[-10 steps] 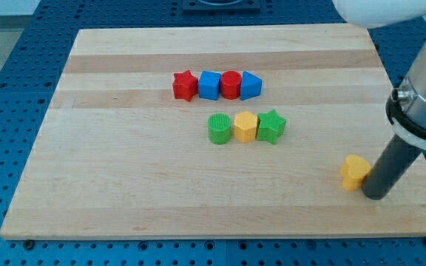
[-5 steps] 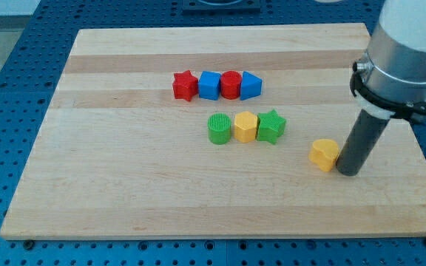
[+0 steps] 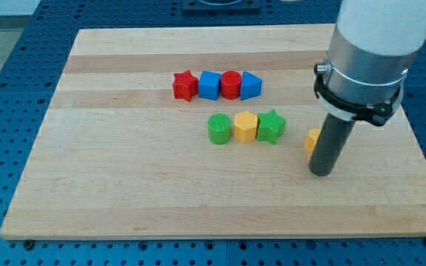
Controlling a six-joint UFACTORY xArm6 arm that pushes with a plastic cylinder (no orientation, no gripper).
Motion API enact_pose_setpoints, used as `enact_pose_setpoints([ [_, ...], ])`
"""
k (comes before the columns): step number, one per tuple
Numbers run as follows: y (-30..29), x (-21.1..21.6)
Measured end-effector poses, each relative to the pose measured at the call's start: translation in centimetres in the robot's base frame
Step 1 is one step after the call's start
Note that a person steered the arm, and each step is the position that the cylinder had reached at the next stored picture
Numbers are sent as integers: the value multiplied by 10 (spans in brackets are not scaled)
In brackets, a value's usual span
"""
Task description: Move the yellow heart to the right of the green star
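- Camera view: my tip (image 3: 321, 172) is planted on the wooden board (image 3: 124, 185), out toward the right edge and nearer the bottom edge than the top edge.
- It's a bare dark rod, so there is nothing to open or close and nothing held; it only presses against things.
- The yellow heart (image 3: 312, 139) is tucked right behind the rod, touching its left side, and only a sliver of it shows, so its shape can't be confirmed from here.
- That heart sits to the right of the green star (image 3: 271, 125), near it but with a clear strip of board between them.
- Middle row, left to right: green round block (image 3: 219, 128), yellow hexagon-like block (image 3: 245, 126), then the green star, all three touching in a line.
- Row above, nearer the top edge: red star (image 3: 185, 85), blue cube (image 3: 209, 85), red cylinder (image 3: 231, 85), and a blue block (image 3: 251, 86) with a pointed side, packed shoulder to shoulder.
- My tip stands well clear of both rows, to their right.
- The pale arm housing (image 3: 372, 52) looms over the board's top-right corner.
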State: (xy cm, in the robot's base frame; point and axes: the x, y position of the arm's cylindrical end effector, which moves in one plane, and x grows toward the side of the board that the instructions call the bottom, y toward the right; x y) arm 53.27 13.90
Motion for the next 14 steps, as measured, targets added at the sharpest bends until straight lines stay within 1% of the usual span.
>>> enact_pose_setpoints([
  [3,20,-7],
  [7,14,-37],
  [14,-2,-42],
])
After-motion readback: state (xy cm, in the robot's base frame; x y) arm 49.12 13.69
